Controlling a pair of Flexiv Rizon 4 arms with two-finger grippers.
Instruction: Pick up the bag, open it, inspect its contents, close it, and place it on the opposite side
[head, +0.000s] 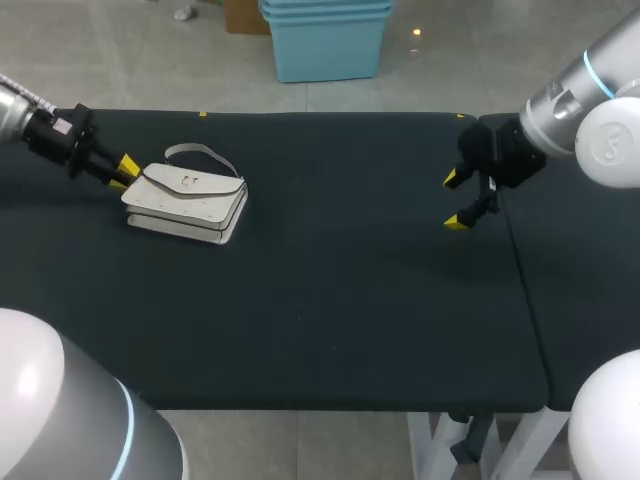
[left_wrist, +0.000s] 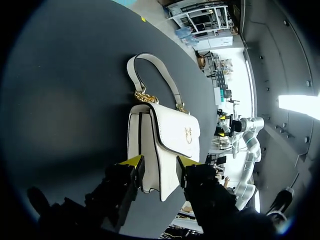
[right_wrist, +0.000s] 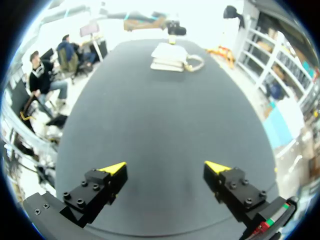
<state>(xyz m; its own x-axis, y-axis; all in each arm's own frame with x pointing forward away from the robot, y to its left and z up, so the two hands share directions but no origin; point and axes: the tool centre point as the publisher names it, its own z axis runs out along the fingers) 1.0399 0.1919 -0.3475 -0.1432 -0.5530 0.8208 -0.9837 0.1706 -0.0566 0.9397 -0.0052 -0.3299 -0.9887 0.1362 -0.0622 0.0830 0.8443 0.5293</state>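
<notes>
Two arms, two roles: the left arm (head: 60, 135) has its jaws closing on the near end of the white bag (head: 186, 203), which lies flat on the surface (head: 350, 300) at my left, seemingly for the lift. The right arm (head: 560, 110) holds its jaws wide open, well apart, likely kept free for the flap.

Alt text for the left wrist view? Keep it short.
Left gripper is closing on the near end of a white bag lying on the black table. The flap is closed; the handle lies flat beyond it.

bag (head: 186, 203) on table's (head: 350, 300) left; left gripper (head: 122, 173) seemingly against it
</notes>
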